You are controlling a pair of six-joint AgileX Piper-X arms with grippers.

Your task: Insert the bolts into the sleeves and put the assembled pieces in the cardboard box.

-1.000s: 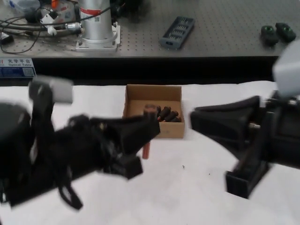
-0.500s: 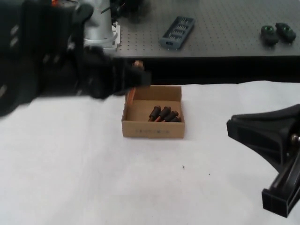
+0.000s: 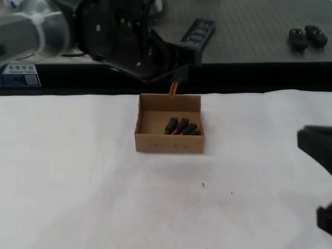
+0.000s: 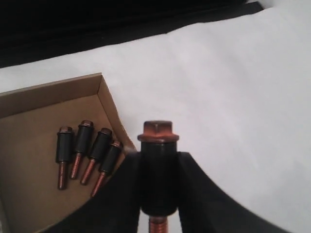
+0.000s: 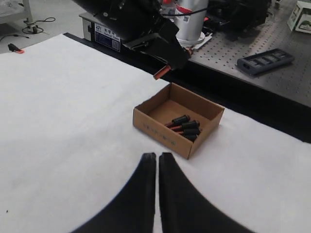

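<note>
An open cardboard box sits on the white cloth, with several assembled bolt-and-sleeve pieces lying side by side in it. My left gripper hangs above the box's far edge, shut on another copper bolt in a black sleeve. In the left wrist view that piece stands between the fingers of the left gripper, with the box and its pieces below. My right gripper is shut and empty, well short of the box, at the right edge.
The white cloth covers the near table. Behind it is a perforated bench with a black tray, two dark knobs, a silver post and cables. A blue-labelled box stands at the far left.
My left arm has swung from the near left to above the box's far edge, carrying the bolt and sleeve. The right arm has drawn back toward the right edge.
</note>
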